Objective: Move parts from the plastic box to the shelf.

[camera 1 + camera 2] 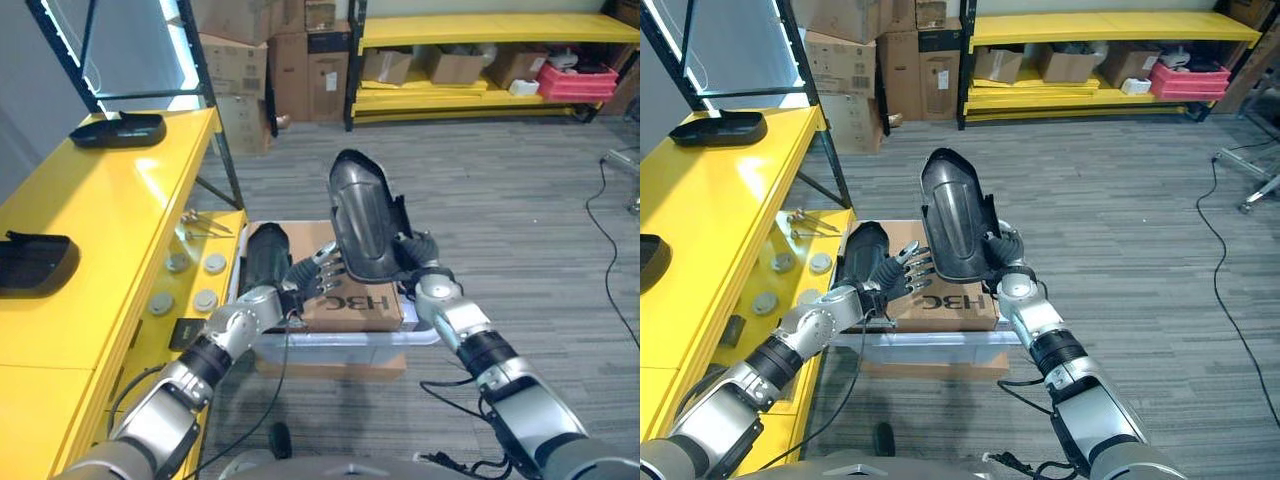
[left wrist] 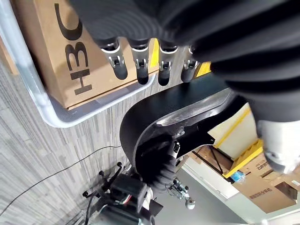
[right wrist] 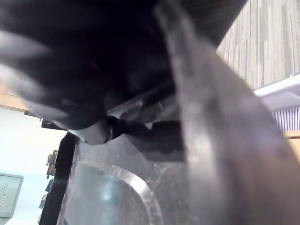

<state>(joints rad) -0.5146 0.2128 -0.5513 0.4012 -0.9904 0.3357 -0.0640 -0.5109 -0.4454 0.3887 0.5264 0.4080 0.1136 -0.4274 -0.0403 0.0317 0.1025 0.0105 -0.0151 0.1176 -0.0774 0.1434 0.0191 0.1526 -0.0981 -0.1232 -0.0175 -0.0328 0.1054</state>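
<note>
Black part [image 1: 358, 215] hiding right robot hand [image 1: 418, 252]

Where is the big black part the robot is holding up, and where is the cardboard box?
black part [image 1: 358, 215], left eye view, middle of its curved shiny face.
cardboard box [image 1: 355, 305], left eye view, on its printed top.
right hand [image 1: 1002, 250], right eye view, fingers behind the part.

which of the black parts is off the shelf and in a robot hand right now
The tall black part held upright over the plastic box by the right robot hand; the others lie on the yellow shelf and in the plastic box.
</note>
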